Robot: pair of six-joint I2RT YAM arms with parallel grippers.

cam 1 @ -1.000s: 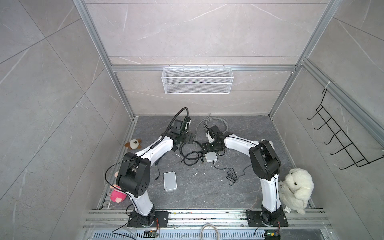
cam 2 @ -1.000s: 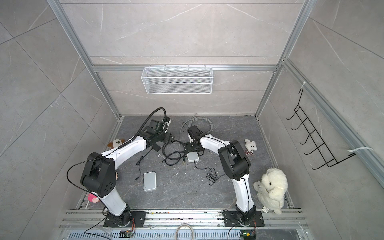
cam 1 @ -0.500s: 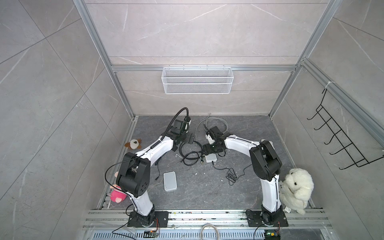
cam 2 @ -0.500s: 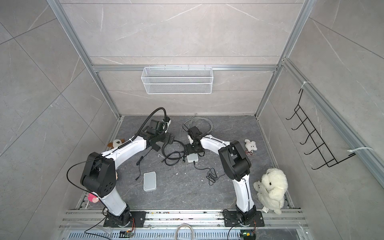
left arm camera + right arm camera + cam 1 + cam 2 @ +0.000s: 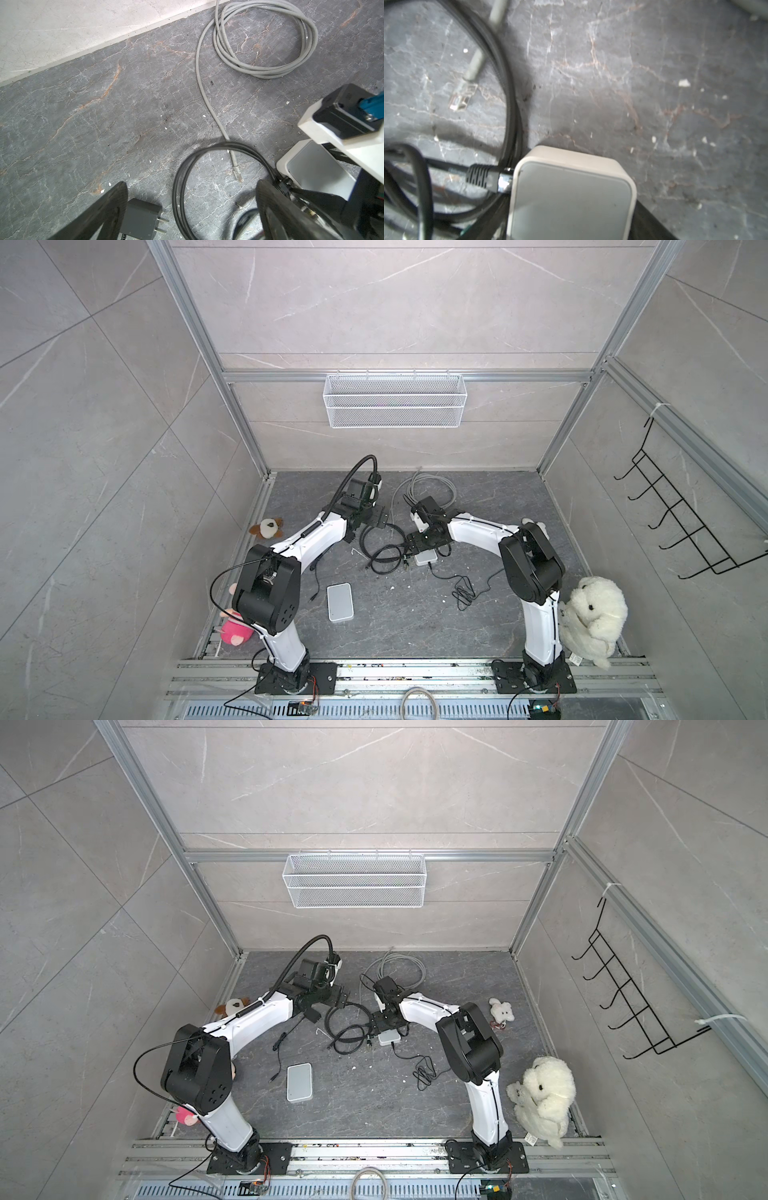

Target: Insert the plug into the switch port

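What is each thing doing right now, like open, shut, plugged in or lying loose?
Left claw, open and empty.
Right claw, on either side of the white switch; squeezing or not, I can't tell.
Black plug, metal tip at the switch's side; fully in or not, I can't tell.
Grey cable, coiled on the floor, clear end loose.
Black adapter, lying unplugged on the floor.

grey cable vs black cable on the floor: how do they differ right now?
Colour: the grey cable is light, the black cable dark.
Plug: the grey cable's clear plug lies loose on the floor; the black cable's ribbed plug meets the small white box's side.
Place: the grey cable coils near the back wall, the black cable mid-floor.
Both lie in loose loops.
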